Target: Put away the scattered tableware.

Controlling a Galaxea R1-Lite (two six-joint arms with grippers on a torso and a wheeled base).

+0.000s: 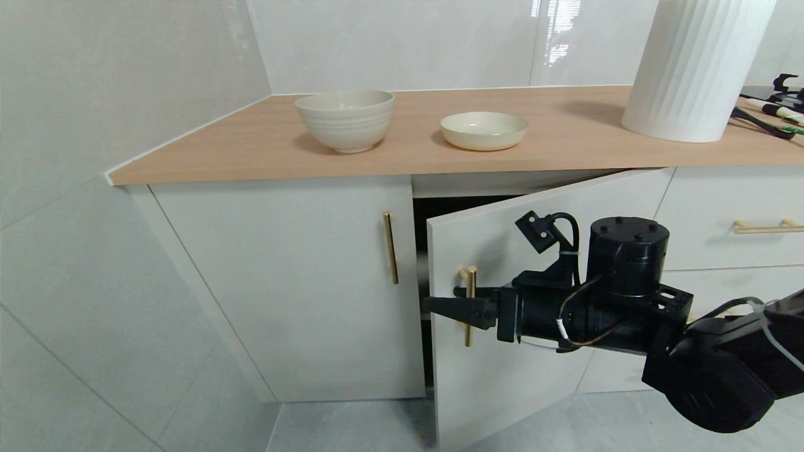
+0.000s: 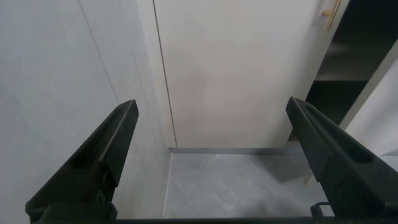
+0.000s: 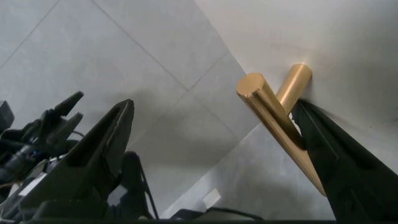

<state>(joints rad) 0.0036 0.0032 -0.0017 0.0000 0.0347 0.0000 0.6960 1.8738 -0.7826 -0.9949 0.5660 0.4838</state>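
Observation:
Two pieces of tableware stand on the wooden countertop (image 1: 565, 135): a deep ribbed cream bowl (image 1: 345, 119) and, to its right, a shallow cream bowl (image 1: 483, 130). Below them a white cabinet door (image 1: 502, 376) stands partly ajar. My right gripper (image 1: 443, 300) is at the door's gold handle (image 1: 471, 276), open. In the right wrist view the handle (image 3: 273, 118) lies between the fingers of the right gripper (image 3: 211, 107), against one finger (image 3: 336, 162). My left gripper (image 2: 211, 104) is open and holds nothing, low down and facing the closed left cabinet door (image 2: 230, 74) and the floor.
A tall white ribbed container (image 1: 697, 63) stands at the counter's right, with dark utensils (image 1: 769, 116) beyond it. The closed left door has a gold handle (image 1: 391, 248). A drawer handle (image 1: 766, 226) is at right. A tiled wall (image 1: 75, 251) closes the left side.

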